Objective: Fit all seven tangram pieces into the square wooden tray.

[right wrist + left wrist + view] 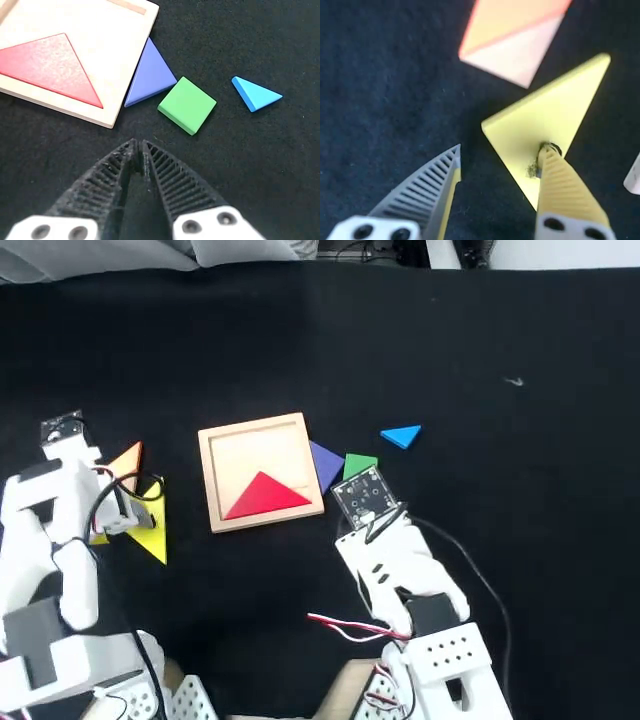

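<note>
**Desk:** What's under your left arm?

**Operator:** My left gripper point(502, 149) is spread wide at the yellow triangle point(545, 110). One fingertip is over the triangle's face, near the middle of its long side. The other hangs over the black cloth point(380, 90), just off the piece's edge. I can't tell whether that first tip touches the piece. The orange piece point(515, 30) lies just past a short side of the yellow one, with a thin strip of cloth between the two edges.

**Desk:** And the right?

**Operator:** My right gripper point(139, 147) has its fingers pressed together tip to tip, over cloth just outside the wooden tray point(107, 117) near its corner. Inside the tray I see the red triangle point(50, 67) lying flat, its long edge running along the near rim, with bare wood floor behind it. The purple triangle point(150, 72) is outside, one edge against the tray's side wall. The green square point(187, 105) sits just beside the purple piece's corner, turned like a diamond. The blue triangle point(255, 92) lies farther out, apart from the square, with cloth on every side.

**Desk:** How much room do you have?

**Operator:** From the high view, the tray sits between my two arms. The yellow and orange pieces are well apart from its left rim. A wide stretch of cloth runs beyond its far rim.
</note>
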Action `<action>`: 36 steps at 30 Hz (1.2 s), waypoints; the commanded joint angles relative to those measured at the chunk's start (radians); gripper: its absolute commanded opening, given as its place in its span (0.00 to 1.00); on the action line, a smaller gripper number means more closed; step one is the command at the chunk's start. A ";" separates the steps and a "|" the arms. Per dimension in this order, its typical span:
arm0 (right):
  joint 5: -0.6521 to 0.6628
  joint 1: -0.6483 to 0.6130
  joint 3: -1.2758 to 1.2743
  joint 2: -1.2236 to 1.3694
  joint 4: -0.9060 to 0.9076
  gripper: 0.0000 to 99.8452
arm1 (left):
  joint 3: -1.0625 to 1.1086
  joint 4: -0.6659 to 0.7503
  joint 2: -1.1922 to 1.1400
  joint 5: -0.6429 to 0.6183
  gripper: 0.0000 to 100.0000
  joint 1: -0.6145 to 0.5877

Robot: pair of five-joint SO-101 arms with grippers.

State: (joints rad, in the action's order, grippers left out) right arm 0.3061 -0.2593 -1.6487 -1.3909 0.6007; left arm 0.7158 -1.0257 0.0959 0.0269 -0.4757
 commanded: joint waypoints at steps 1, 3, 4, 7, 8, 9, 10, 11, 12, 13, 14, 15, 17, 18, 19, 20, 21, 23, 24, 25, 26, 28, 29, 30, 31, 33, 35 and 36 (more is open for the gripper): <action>0.029 0.006 0.004 -0.019 -0.005 0.01 | -0.105 0.012 -0.023 0.011 0.25 0.024; 0.061 0.005 0.004 -0.019 -0.005 0.01 | -0.124 0.012 -0.034 0.020 0.25 0.047; 0.066 0.005 0.004 -0.019 -0.005 0.01 | -0.128 0.014 -0.043 0.037 0.25 0.059; 0.071 0.005 0.002 -0.019 -0.005 0.01 | -0.133 0.011 -0.101 0.051 0.25 0.091; 0.071 0.005 0.002 -0.019 -0.005 0.01 | -0.134 0.014 -0.129 0.051 0.25 0.093; 0.071 0.005 0.002 -0.019 -0.005 0.01 | -0.147 0.009 -0.153 0.051 0.25 0.093; 0.071 0.005 0.002 -0.019 -0.005 0.01 | -0.165 0.002 -0.172 0.051 0.25 0.087; 0.072 0.005 0.002 -0.019 -0.005 0.01 | -0.188 -0.015 -0.195 0.051 0.25 0.084; 0.072 0.005 0.002 -0.019 -0.005 0.01 | -0.214 -0.035 -0.219 0.051 0.25 0.079; 0.072 0.005 0.002 -0.019 -0.005 0.01 | -0.236 -0.054 -0.239 0.051 0.25 0.079; 0.072 0.005 0.002 -0.019 -0.003 0.01 | -0.254 -0.068 -0.255 0.051 0.25 0.082; 0.072 0.005 0.002 -0.019 -0.002 0.01 | -0.265 -0.077 -0.267 0.051 0.25 0.085; 0.072 0.005 0.002 -0.019 -0.002 0.01 | -0.262 -0.081 -0.279 0.057 0.25 0.116; 0.072 0.005 0.002 -0.019 -0.002 0.01 | -0.252 -0.081 -0.281 0.057 0.25 0.134; 0.072 0.005 0.002 -0.019 -0.002 0.01 | -0.245 -0.081 -0.278 0.057 0.25 0.151; 0.072 0.005 0.002 -0.019 -0.002 0.01 | -0.242 -0.081 -0.272 0.057 0.25 0.165; 0.072 0.005 0.002 -0.019 -0.002 0.01 | -0.237 -0.081 -0.264 0.057 0.25 0.176; 0.072 0.005 0.002 -0.019 -0.002 0.01 | -0.225 -0.081 -0.255 0.057 0.25 0.200; 0.072 0.005 0.002 -0.019 -0.002 0.01 | -0.220 -0.081 -0.253 0.055 0.25 0.213; 0.072 0.005 0.002 -0.019 -0.002 0.01 | -0.219 -0.081 -0.253 0.055 0.25 0.222; 0.072 0.006 0.002 -0.019 -0.002 0.01 | -0.219 -0.081 -0.255 0.054 0.25 0.226; 0.072 0.006 0.002 -0.019 0.000 0.01 | -0.219 -0.081 -0.255 0.054 0.25 0.237; 0.072 0.006 0.002 -0.019 0.000 0.01 | -0.216 -0.081 -0.255 0.052 0.25 0.242; 0.072 0.006 0.002 -0.019 0.000 0.01 | -0.214 -0.081 -0.253 0.052 0.25 0.245; 0.072 0.006 0.002 -0.019 0.002 0.01 | -0.214 -0.081 -0.252 0.051 0.25 0.242; 0.072 0.006 0.002 -0.019 0.002 0.01 | -0.223 -0.081 -0.252 0.052 0.25 0.225; 0.072 0.008 0.002 -0.019 0.003 0.01 | -0.231 -0.081 -0.250 0.060 0.26 0.205; 0.072 0.008 0.002 -0.019 0.003 0.01 | -0.239 -0.092 -0.250 0.069 0.27 0.197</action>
State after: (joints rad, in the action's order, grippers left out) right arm 0.3690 -0.2593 -1.6487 -1.3909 0.6007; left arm 0.4718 -1.0948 -0.1573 0.0713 -0.2716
